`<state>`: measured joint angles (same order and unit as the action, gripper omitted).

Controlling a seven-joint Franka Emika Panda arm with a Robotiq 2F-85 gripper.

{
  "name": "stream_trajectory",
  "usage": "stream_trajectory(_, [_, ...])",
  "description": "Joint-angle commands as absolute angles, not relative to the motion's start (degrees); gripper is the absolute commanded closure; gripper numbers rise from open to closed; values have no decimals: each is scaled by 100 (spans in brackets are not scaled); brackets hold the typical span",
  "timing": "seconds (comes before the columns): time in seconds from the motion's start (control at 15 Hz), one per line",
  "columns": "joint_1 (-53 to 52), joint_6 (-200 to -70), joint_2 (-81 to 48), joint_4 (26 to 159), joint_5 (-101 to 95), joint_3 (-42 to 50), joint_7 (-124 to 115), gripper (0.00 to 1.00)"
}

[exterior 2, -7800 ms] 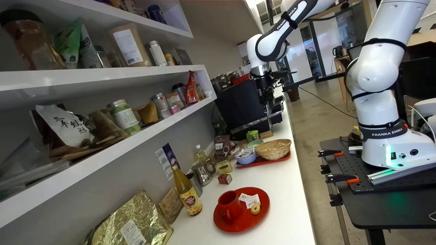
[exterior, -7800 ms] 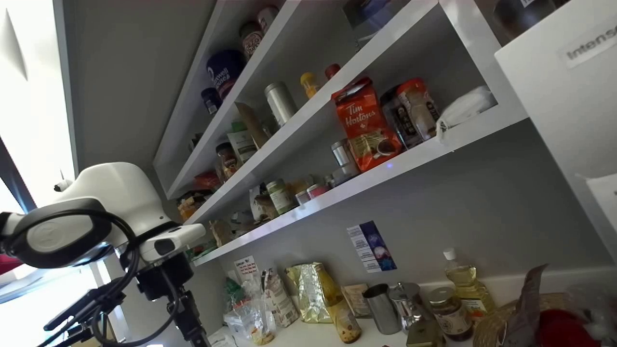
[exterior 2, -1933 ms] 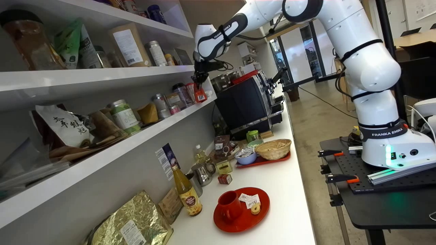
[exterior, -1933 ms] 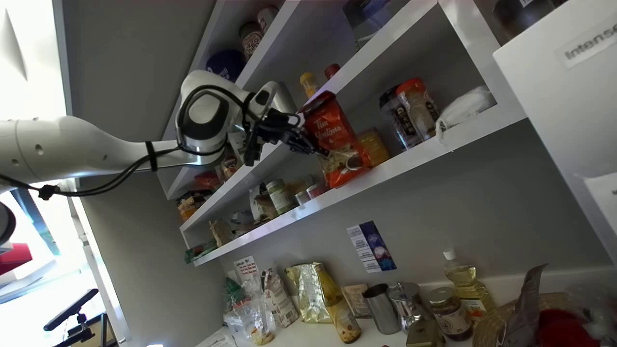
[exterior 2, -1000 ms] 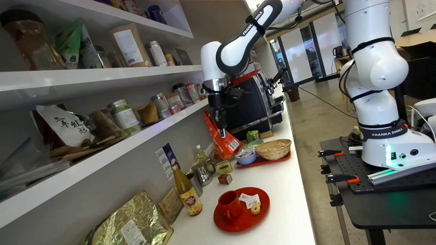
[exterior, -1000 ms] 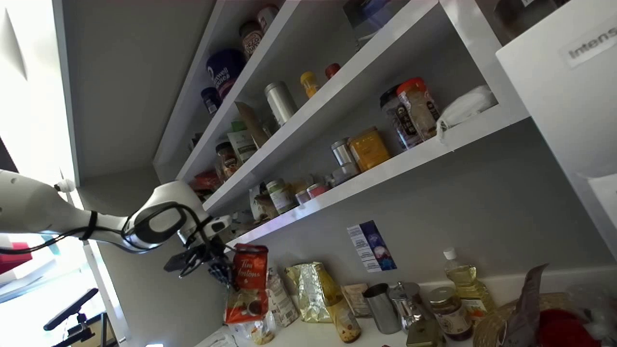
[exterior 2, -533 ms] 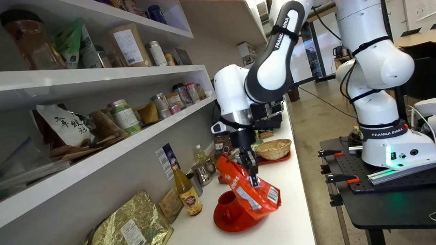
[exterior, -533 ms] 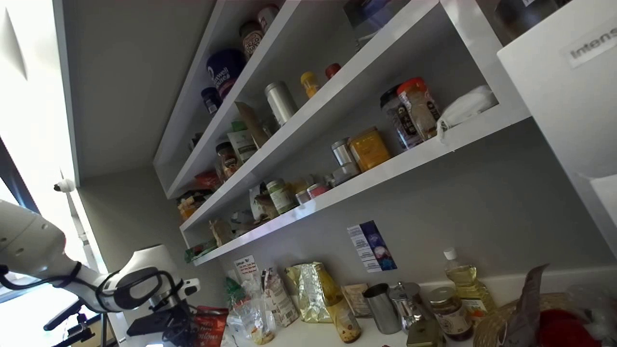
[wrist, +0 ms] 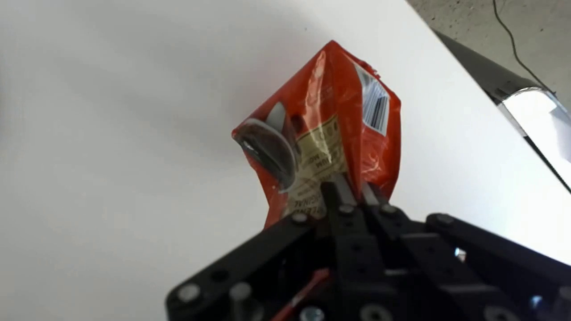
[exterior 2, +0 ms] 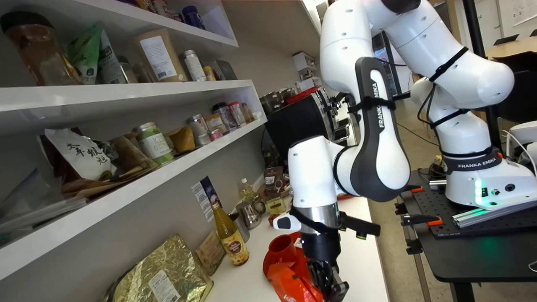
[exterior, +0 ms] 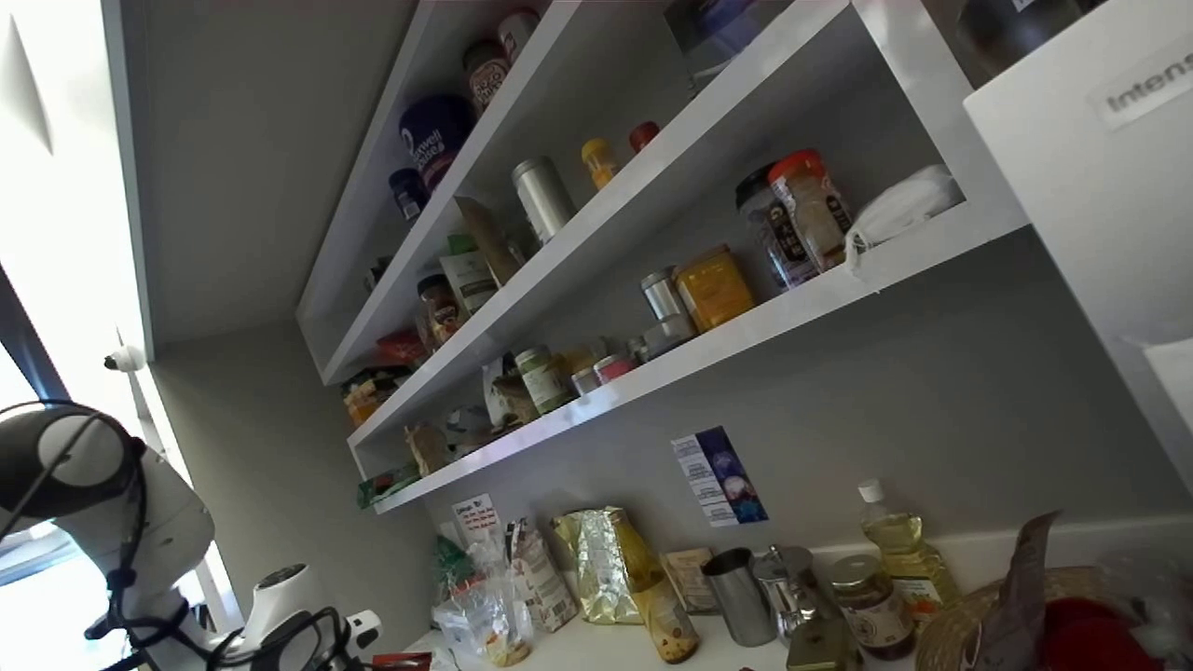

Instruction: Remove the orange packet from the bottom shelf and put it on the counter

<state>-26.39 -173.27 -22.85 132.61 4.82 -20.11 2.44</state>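
Observation:
The red-orange packet (wrist: 330, 102) hangs from my gripper (wrist: 358, 192), whose fingers pinch a fold of it. In the wrist view its barcode and cup picture show over the white counter (wrist: 134, 187); whether it touches that surface I cannot tell. An exterior view has the packet (exterior 2: 289, 282) low by the red plate, its lower part cut off by the frame and partly covered by the gripper. Only a red strip of the packet (exterior: 405, 660) shows in an exterior view. The bottom shelf (exterior: 746, 326) runs above, with jars and a yellow-orange box (exterior: 716, 289) on it.
A red cup (exterior 2: 282, 248) on a red plate (exterior 2: 268, 263) is close to the packet. Along the wall stand a yellow bottle (exterior 2: 231, 237), a gold bag (exterior 2: 163, 268) and metal pitchers (exterior 2: 251, 216). Past the counter's front edge lies the floor (wrist: 553, 31).
The packet has been taken off the bottom shelf and carried down to low over the counter beside the red plate. Over the last second arm and packet kept sinking toward the exterior view's lower edge.

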Motion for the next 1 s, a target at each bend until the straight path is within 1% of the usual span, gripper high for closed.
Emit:
stream_trajectory(0.0, [-3011, -17667, -2935, 12510, 39, -1532, -215, 98])
stream_trajectory(0.47, [-3197, -17936, -3348, 11721, -15, -1040, -312, 98])
stream_trajectory(0.93, [-3632, -18183, -3624, 11728, -40, -428, -417, 98])
